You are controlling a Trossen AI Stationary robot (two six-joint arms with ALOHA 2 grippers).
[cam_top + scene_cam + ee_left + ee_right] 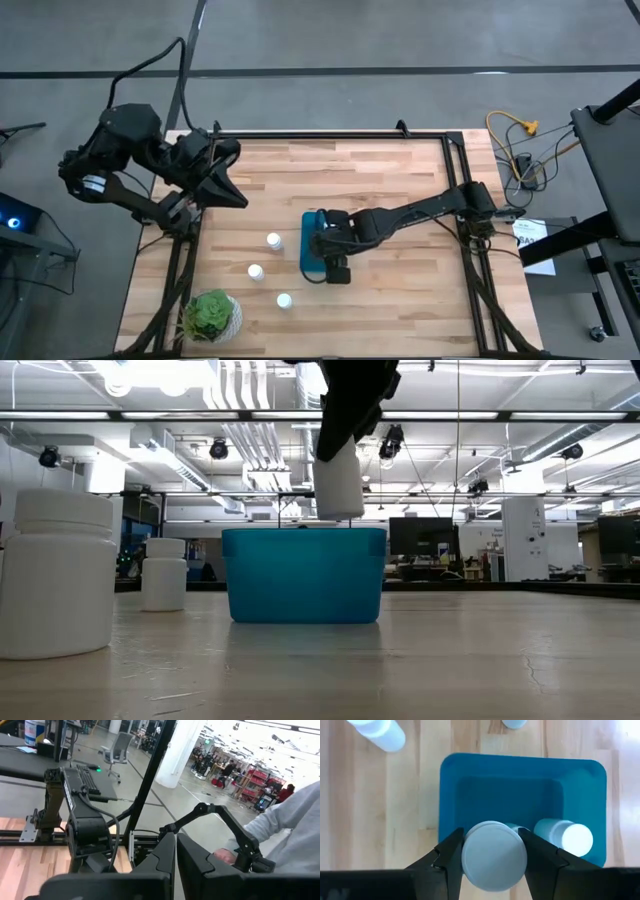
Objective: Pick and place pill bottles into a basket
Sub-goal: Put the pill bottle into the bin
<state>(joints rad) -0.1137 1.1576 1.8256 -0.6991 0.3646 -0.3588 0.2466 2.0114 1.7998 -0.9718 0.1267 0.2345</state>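
Note:
My right gripper [494, 862] is shut on a white pill bottle [338, 485], held above the teal basket [304, 575]. In the high view the gripper [328, 250] covers much of the basket [309, 240]. One bottle [567, 836] stands inside the basket [520, 795], and what else is in it is hidden by the held bottle. Three bottles stand on the table left of the basket [274, 241] [256, 271] [284, 300]. My left gripper [235, 195] waits shut at the table's far left, touching nothing. My right gripper pinches the bottle between its two fingers [447, 860], one on each side of it just below the round cap [494, 854]. The fingers come from above, pointing down. The bottle hangs upright, its base [338, 512] clear of the basket's rim.
A round white pot with a green plant [212, 315] stands at the table's near left corner. Bare wood lies right of the basket and along the near edge. A person's sleeve and hand [300, 830] show beyond the table in the left wrist view.

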